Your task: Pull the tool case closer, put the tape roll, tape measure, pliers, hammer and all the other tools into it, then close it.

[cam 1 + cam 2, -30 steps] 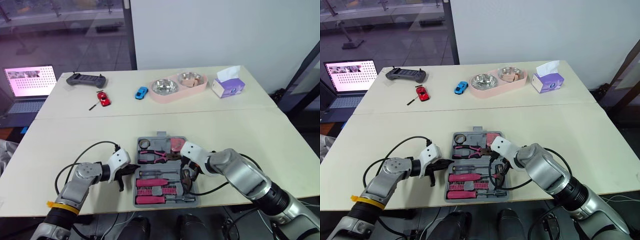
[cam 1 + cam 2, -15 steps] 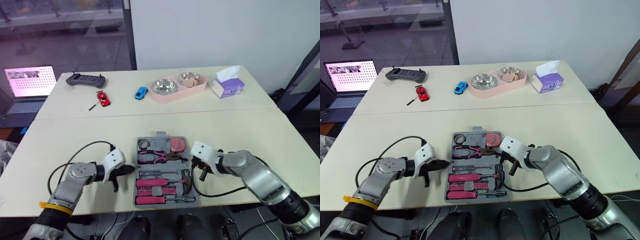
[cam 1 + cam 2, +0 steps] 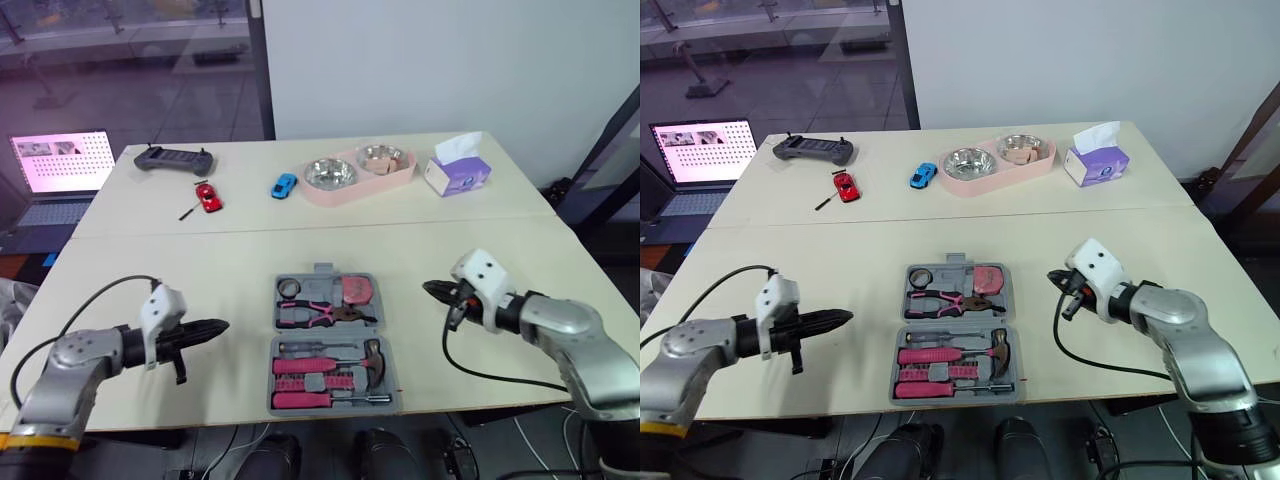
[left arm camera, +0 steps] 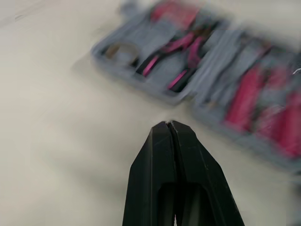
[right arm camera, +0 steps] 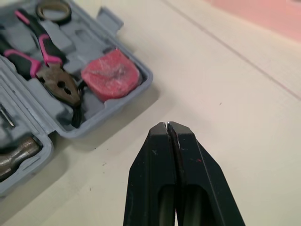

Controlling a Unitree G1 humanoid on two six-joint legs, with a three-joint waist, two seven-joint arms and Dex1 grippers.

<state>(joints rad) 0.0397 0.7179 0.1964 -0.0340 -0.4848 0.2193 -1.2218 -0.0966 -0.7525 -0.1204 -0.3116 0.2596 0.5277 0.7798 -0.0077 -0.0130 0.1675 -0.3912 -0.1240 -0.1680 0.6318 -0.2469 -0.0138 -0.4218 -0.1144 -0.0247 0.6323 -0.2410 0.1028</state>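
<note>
Left wrist view: blurred tool case (image 4: 221, 52), contents indistinct; left gripper (image 4: 168, 126) pinched together left of case. Eye views: right gripper (image 5: 168, 125) likewise, opposite side.

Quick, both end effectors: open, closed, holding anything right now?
Left end effector: closed, holding nothing.
Right end effector: closed, holding nothing.

You won't find any text, brand, number or sign here that can be read. The laptop screen (image 3: 60, 162) at the far left shows a grid of dots and small pictures. The tissue box (image 3: 458, 174) at the far right has markings too small to make out. No label can be read on the tool case (image 3: 322, 270).
</note>
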